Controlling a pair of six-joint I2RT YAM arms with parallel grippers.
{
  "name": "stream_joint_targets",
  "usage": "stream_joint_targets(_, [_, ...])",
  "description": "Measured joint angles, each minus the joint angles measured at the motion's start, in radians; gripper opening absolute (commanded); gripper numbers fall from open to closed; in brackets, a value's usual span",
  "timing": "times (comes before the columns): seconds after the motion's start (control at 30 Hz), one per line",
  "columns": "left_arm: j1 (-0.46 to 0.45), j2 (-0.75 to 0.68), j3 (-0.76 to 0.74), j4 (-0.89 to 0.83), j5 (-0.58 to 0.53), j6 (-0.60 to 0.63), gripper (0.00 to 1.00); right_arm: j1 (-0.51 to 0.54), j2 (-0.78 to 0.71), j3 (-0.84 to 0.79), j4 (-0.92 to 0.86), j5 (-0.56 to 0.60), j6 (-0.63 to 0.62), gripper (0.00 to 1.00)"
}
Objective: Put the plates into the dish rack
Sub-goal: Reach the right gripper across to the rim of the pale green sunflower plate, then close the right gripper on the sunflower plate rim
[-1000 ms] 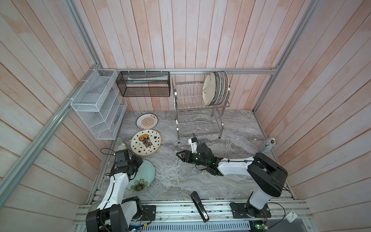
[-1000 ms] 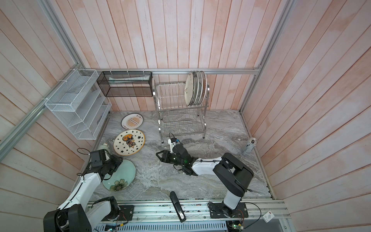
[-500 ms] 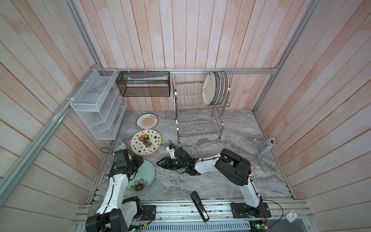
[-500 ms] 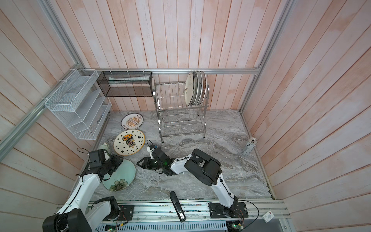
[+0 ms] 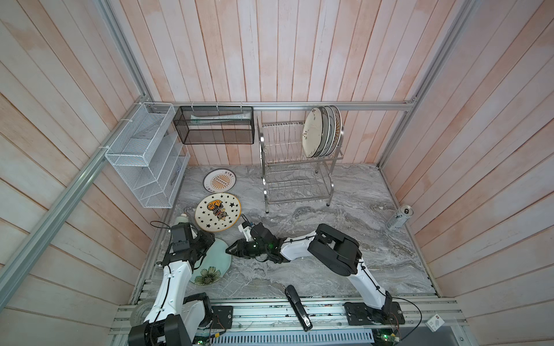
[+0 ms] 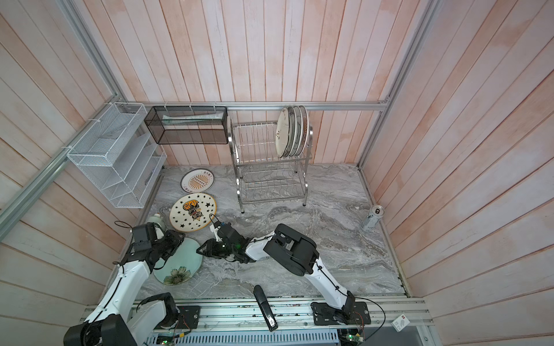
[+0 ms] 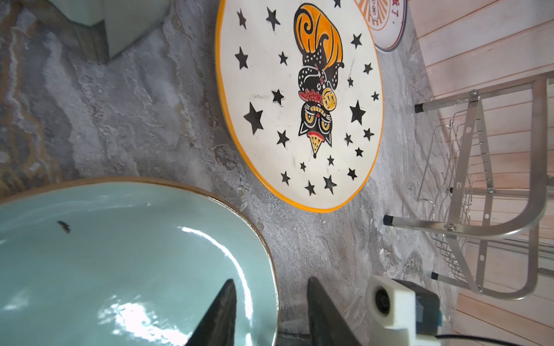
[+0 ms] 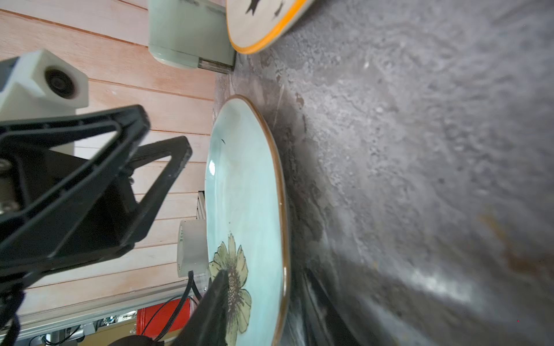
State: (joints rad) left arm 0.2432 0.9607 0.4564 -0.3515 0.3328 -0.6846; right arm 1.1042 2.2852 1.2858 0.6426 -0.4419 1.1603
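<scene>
A grey marbled tabletop (image 5: 374, 191) is carrying everything. A dish rack (image 5: 295, 185) is standing at the back and a drink can (image 5: 400, 217) is standing by the right wall. On the left, a sunburst plate (image 5: 219, 180) and a star plate (image 5: 218, 212) are lying flat. A green plate (image 5: 214, 263) is sitting nearest, with a bottle (image 5: 183, 220) standing beside it.

White arm links (image 5: 171, 278), black joints (image 5: 332, 248), black triangular fingers (image 7: 220, 317), white camera blocks (image 7: 389, 302), black cables (image 8: 191, 283)

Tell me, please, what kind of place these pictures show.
Probably a mock kitchen built as a robot test cell, not a home: a dish rack holding plates on a marble-look counter, plank walls, and two robot arms mounted on a front rail.
</scene>
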Motion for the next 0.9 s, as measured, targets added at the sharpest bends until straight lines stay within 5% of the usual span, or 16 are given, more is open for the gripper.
stream_joint_targets(0.47, [0.000,-0.033,-0.002,-0.001,-0.001,0.000,0.41,0.002,0.061,0.057,0.010,-0.043,0.037,0.26])
stream_joint_targets(0.9, [0.000,-0.060,-0.003,-0.012,-0.013,0.000,0.41,0.002,0.071,0.066,0.023,-0.055,0.062,0.05])
